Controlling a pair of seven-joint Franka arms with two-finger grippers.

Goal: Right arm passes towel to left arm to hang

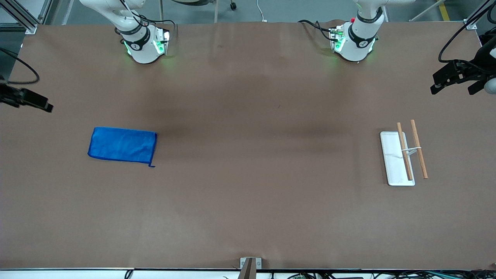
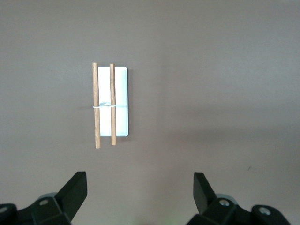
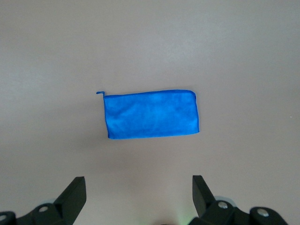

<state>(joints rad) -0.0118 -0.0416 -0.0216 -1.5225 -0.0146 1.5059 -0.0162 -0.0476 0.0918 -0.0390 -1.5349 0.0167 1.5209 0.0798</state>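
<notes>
The rack [image 1: 397, 159], a flat white base carrying two round wooden rods [image 1: 419, 148], stands nearest the front camera at the left arm's end of the brown table [image 1: 248, 193]. Slightly farther, at the right arm's end, the towel [image 1: 122, 145] lies flat, soft blue, a thread trailing. Both arms are mostly cut off: the left gripper [image 2: 140, 192] and right gripper [image 3: 139, 192] hang spread, empty.

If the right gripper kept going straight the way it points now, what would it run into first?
Probably bare table. The right gripper is open and points down at the table, with the towel lying flat just ahead of its fingertips, not between them. Depth is hard to judge, so it might instead catch the towel's near edge.
</notes>
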